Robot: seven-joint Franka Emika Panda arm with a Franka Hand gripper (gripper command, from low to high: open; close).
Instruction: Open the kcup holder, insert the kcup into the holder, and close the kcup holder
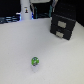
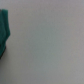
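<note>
You see the kcup [image 1: 35, 61] standing alone on the pale counter [image 1: 20, 47], in the near part of the exterior view, a little to the exterior view's left of center; its bright green top faces up over a whitish body. The kcup holder [image 1: 63, 23] sits well apart from it, far back toward the exterior view's right: a black boxy block with two pale rectangular panels on its front, and it looks closed. A white bottle-like post [image 1: 26, 11] stands at the back toward the exterior view's left. Your wrist view is blurred: mostly plain pale surface, with a dark teal-green shape [image 2: 4, 31] at one edge that cannot be identified. The end effector shows only in part, at the exterior view's top edge, so you cannot tell how its jaws stand
</note>
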